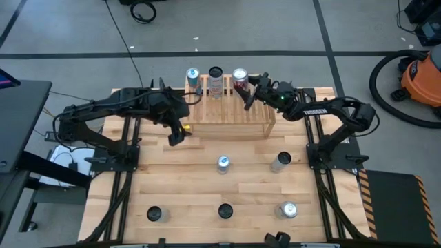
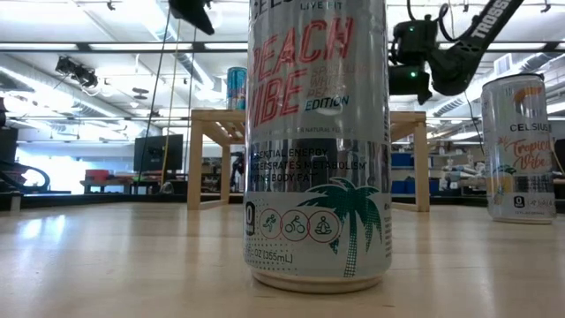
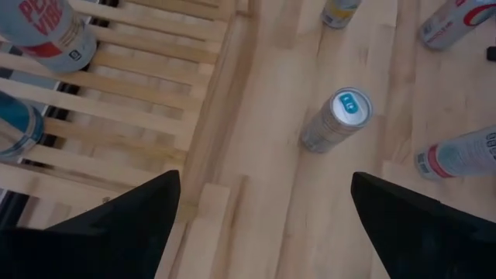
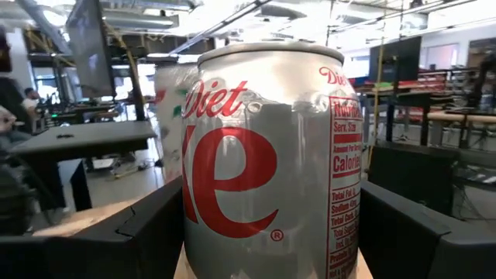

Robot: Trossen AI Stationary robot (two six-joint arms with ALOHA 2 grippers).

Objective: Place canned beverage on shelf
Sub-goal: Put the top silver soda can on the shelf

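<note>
The shelf (image 1: 231, 117) stands at the table's far middle. At its far edge stand a blue-topped can (image 1: 193, 76) and a dark-topped can (image 1: 216, 74). Beside them, on the right, is a silver and red Diet Coke can (image 1: 239, 77), with my right gripper (image 1: 247, 94) shut on it; the can fills the right wrist view (image 4: 271, 155). My left gripper (image 1: 177, 135) hangs open over the table by the shelf's near left corner, with nothing between its fingers (image 3: 132, 225). In the low view a large can in front hides the Diet Coke can. My right gripper pinches the Diet Coke can's side wall (image 4: 190, 209) between its two fingers, one on each side. The fingers come about level from the table's right side. The can is upright. Whether its bottom rests on the shelf's slats, I cannot tell.
Several more cans stand on the plank table in front of the shelf, among them one at the middle (image 1: 222, 163) and one to its right (image 1: 280, 161). A Celsius can (image 2: 318, 141) stands right before the low camera, another (image 2: 519, 146) to its right.
</note>
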